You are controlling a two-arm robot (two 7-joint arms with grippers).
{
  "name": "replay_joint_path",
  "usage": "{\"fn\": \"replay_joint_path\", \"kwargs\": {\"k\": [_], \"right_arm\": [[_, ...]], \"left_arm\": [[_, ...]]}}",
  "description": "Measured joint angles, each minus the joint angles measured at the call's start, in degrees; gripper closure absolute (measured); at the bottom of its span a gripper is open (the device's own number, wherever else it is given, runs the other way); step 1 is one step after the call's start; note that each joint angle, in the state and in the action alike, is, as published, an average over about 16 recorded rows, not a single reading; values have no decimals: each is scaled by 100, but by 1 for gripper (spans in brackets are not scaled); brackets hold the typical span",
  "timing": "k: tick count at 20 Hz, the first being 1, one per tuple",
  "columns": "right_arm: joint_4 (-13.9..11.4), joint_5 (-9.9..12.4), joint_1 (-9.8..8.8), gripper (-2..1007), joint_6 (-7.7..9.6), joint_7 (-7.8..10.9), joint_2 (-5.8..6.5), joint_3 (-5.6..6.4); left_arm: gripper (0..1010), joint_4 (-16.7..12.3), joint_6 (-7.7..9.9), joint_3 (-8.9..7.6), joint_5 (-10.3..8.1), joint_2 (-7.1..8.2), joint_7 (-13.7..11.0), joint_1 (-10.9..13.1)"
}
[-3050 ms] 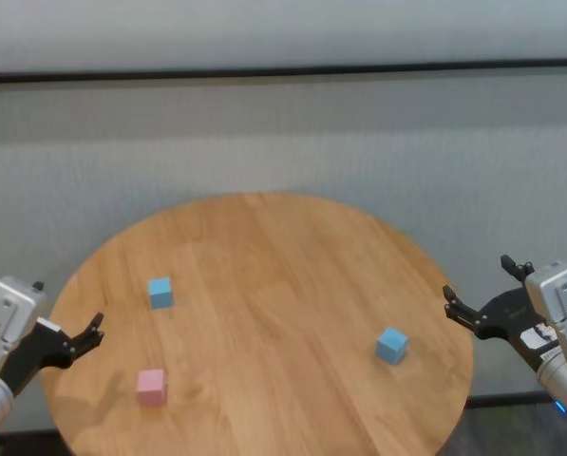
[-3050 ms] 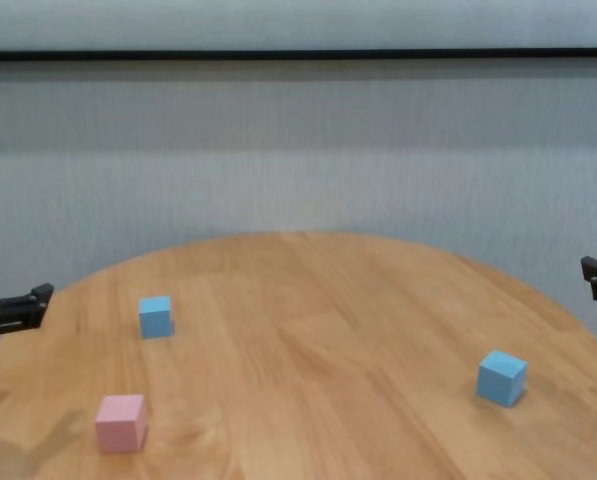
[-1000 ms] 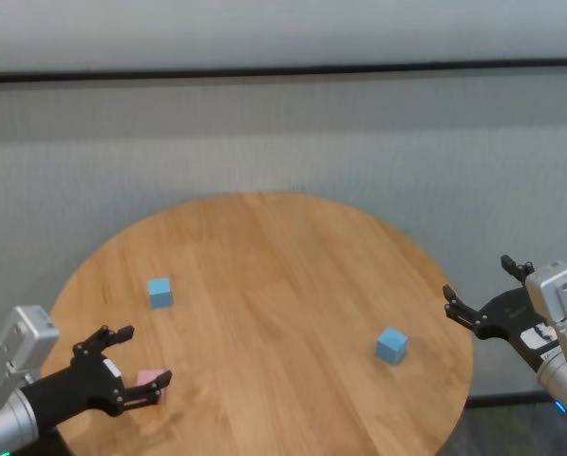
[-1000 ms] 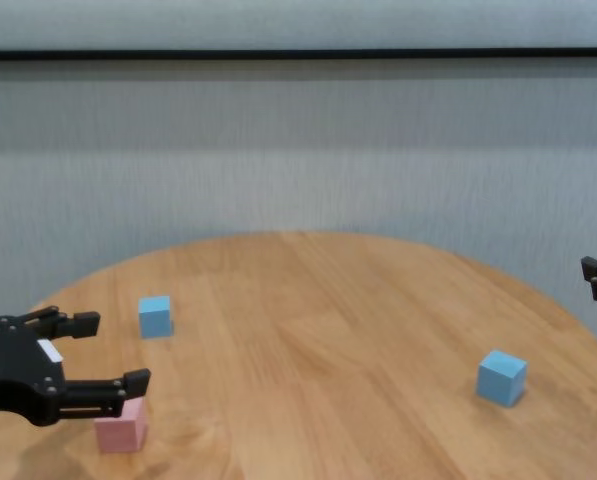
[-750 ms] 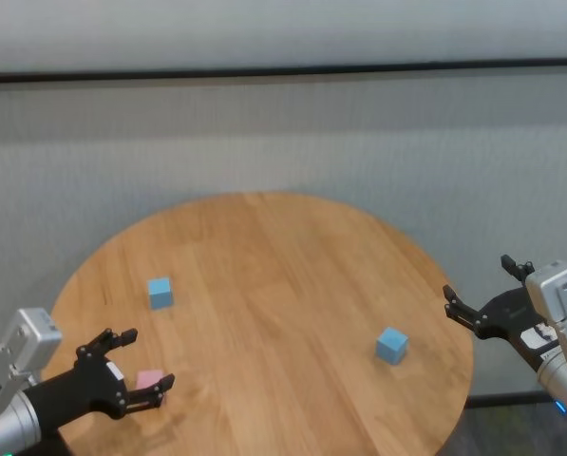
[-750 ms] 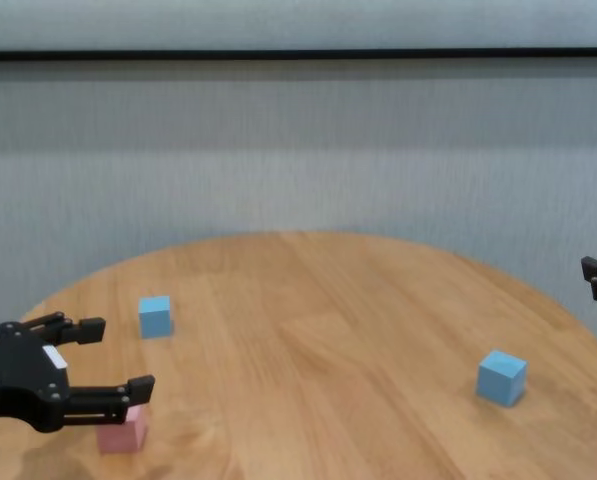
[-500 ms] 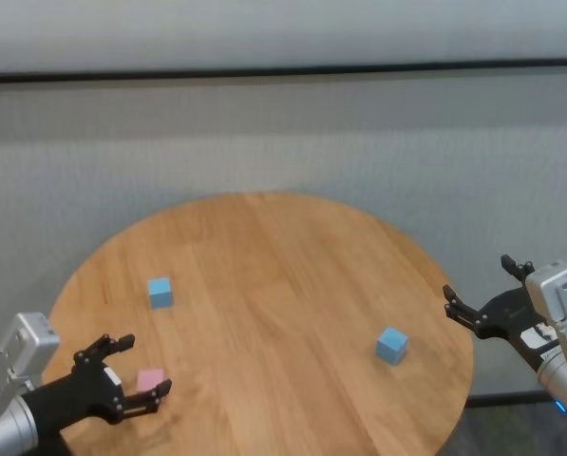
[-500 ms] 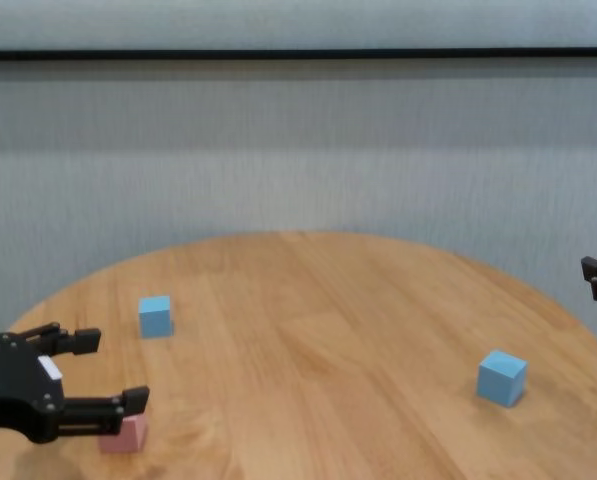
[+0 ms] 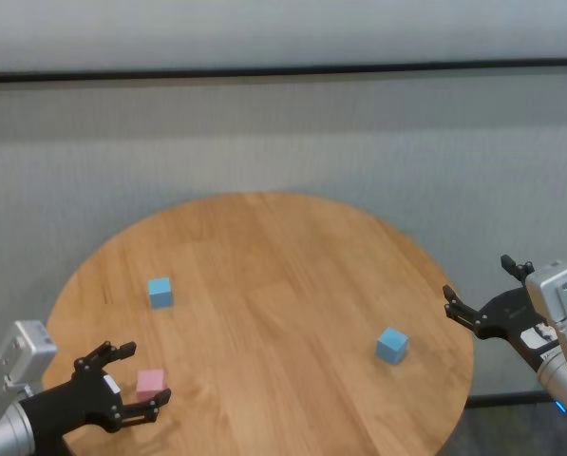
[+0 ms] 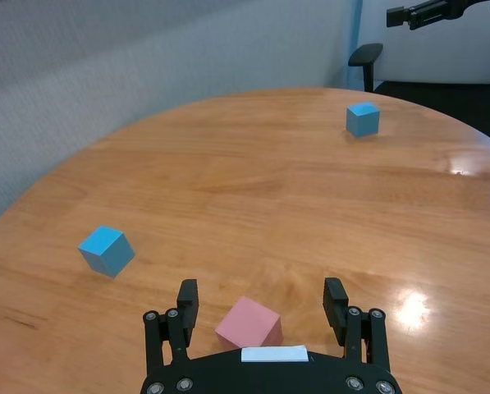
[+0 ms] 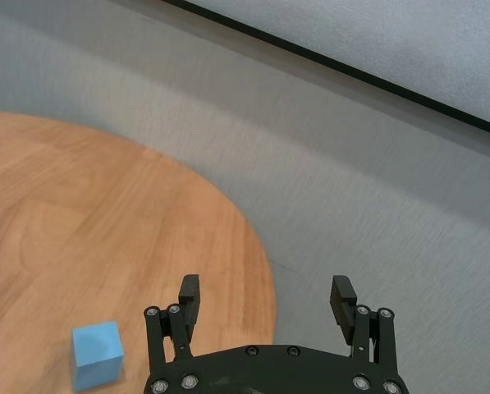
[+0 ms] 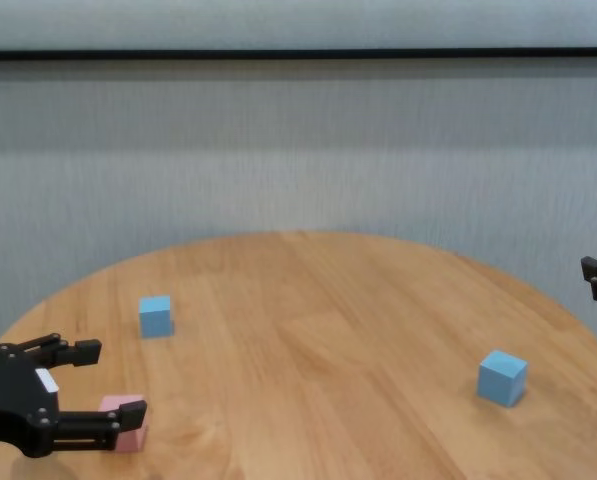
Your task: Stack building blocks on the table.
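At the far left, the left hand (image 9: 126,388) was low over the bench (image 9: 283,275) with its fingers spread wide and gripping nothing; the pale pink cube (image 9: 151,383) sat on the bench between the two fingers, close in toward the palm and touching neither, as the left wrist view showed (image 10: 249,323). The cube was turned at an angle to the fingers there, so a corner rather than a flat face met each pad's path. Beyond the hand's far finger, well apart, stood one light blue cube (image 9: 160,292). Further right, across much of the bench and far from the left hand, the second light blue cube (image 9: 391,345) rested near the right edge. The right hand (image 9: 487,290) hung off the bench's edge just past that cube, fingers wide apart and empty, apparently parked. Judging from this, the step in hand was the pinch on the pink cube, with no stacking done yet. The risk was that closing on a skewed cube would twist it or squirt it out sideways; a hand too high would catch only its top edge and let it slip on lifting.
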Motion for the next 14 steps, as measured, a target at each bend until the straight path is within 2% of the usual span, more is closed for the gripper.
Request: {"fn": "replay_joint_path", "kwargs": {"k": [14], "right_arm": [[0, 0, 0, 4, 0, 0, 0, 0]], "left_arm": [[9, 478, -83, -92, 117, -298, -54, -195]]}}
